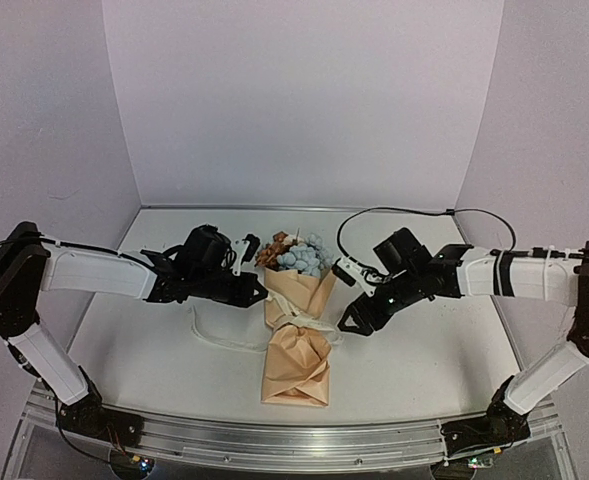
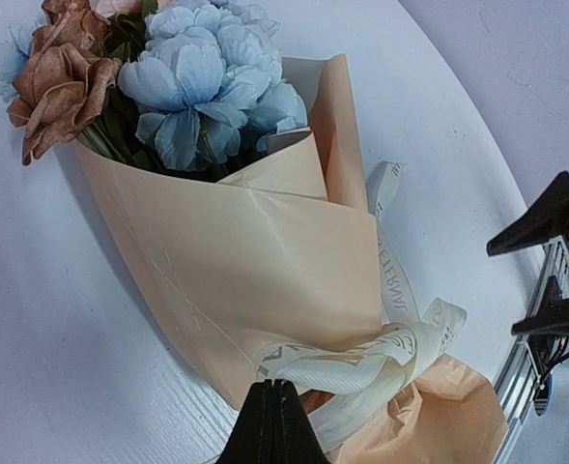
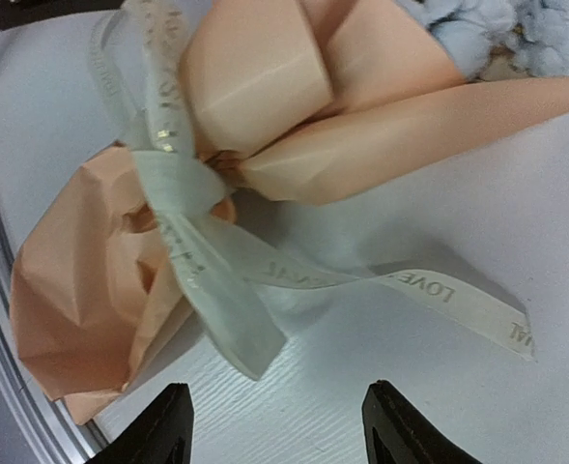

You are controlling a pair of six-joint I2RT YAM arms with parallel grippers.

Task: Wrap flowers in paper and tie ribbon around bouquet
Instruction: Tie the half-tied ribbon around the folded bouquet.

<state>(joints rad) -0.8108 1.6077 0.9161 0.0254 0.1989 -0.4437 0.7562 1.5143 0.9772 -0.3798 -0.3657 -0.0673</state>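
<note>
The bouquet point(image 1: 296, 295) lies in the middle of the table. Its blue and brown-orange flowers point(image 1: 299, 255) point away from me, and the tan paper point(image 1: 296, 370) flares at the near end. A cream ribbon point(image 1: 309, 325) is knotted round the waist of the paper. My left gripper point(image 1: 262, 295) sits at the bouquet's left side, shut on the ribbon point(image 2: 361, 362) right where the band meets the paper point(image 2: 245, 251). My right gripper point(image 1: 352, 318) stands open just right of the knot. In the right wrist view nothing lies between its fingers point(image 3: 173, 430); a ribbon tail point(image 3: 448, 295) rests on the table ahead.
Left of the bouquet, a loose ribbon tail point(image 1: 214, 335) curls on the table. An aluminium rail point(image 1: 294, 445) runs along the near edge. White walls close the back and sides, and a black cable point(image 1: 394, 212) arcs over the right arm.
</note>
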